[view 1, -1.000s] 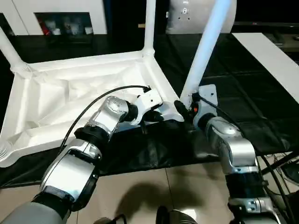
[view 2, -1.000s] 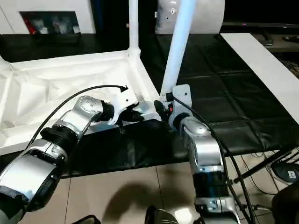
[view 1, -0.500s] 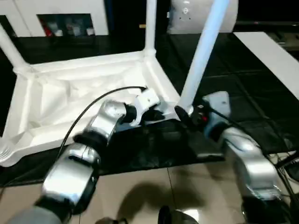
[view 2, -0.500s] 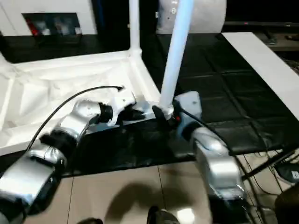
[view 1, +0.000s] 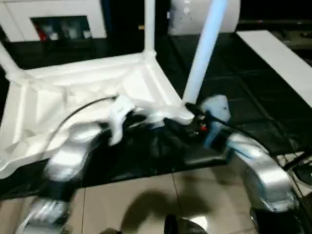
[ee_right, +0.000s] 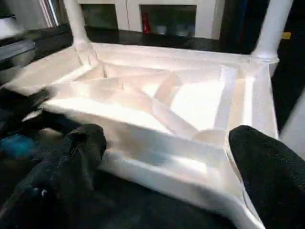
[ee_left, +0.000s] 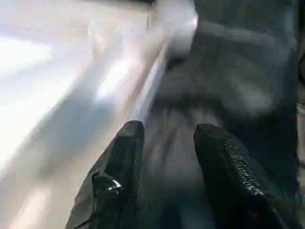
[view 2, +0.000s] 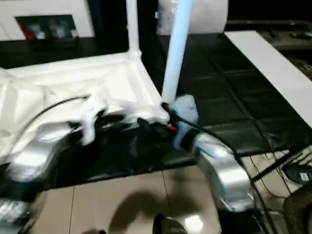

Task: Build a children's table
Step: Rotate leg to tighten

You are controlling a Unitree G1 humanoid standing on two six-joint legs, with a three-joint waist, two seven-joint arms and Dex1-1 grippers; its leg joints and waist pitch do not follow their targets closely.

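Children's table [view 1: 92, 92] lies upside down on black mat [view 1: 234, 97], ribbed underside up, at 10–11 o'clock of the head view. Three legs seen standing in sockets: near-right leg [view 1: 202, 48] at 1 o'clock, far-right leg [view 1: 149, 24] at 12, far-left leg [view 1: 7, 61] at 9. Near-left corner [view 1: 4, 163] at 8 o'clock shows a ribbed socket, no leg seen in it.

R claw [view 1: 178, 127] sits at the near-right corner, just below the leg base; fingers [ee_right: 267, 167] spread wide, nothing between them, top's edge ahead in the wrist view. L claw [ee_left: 167, 157] part open, empty; fingers [ee_left: 126, 152] apart, table rim just beyond. L arm heavily blurred, i.e. moving fast.

Step in hand (judgement): both claws letting go after seating the near-right leg. To do it well: clear fingers fully from rim and leg before pulling back, back off straight so the leg isn't knocked out of true, confirm leg is upright and bottomed in socket. Fourth leg probably outstanding; not located.

Vs. 1 s earlier: L claw was pinched at the rim beside the R claw; now loosened and drawn away toward 9 o'clock, gap between the two claws. R claw was narrower, hard against leg base; now wide. Top and legs look unmoved; slight frame shift = camera.
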